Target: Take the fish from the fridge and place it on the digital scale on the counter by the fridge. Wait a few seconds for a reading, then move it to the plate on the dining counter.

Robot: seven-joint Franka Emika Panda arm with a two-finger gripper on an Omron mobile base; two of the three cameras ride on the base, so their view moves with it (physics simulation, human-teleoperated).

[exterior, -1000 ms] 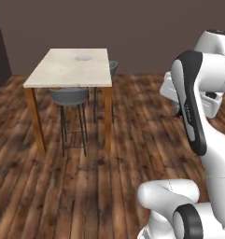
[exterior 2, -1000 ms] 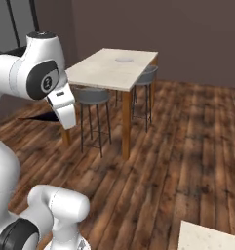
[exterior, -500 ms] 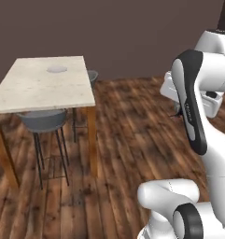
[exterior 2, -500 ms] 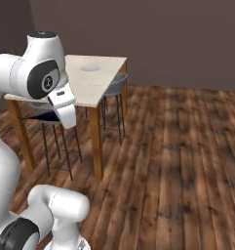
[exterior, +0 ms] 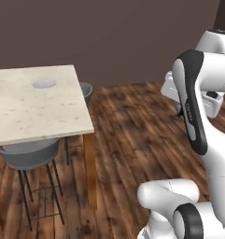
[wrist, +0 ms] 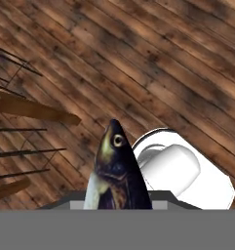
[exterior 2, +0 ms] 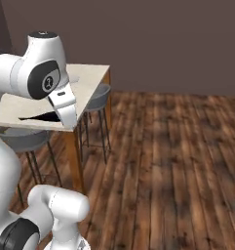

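Over the floor (wrist: 153,63): dark wood planks, fish (wrist: 116,171) head-up in clenched gripper (wrist: 118,205).
Table (exterior: 20,116): beige stone; plate (exterior: 44,83) near far edge.
Stools (exterior: 30,156): grey, beside table.

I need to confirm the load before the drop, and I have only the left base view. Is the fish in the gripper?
Observer: Yes. The hand view shows the fish head-out from the shut gripper, over the wood floor.
Operator: I see the plate. Is anything on the dining counter near it?
Observer: In the right base view the arm hides part of the plate; the dining counter shows bare top beside it.
Operator: Any stools on the far side?
Observer: The right base view shows a grey stool tucked under the counter's near edge.
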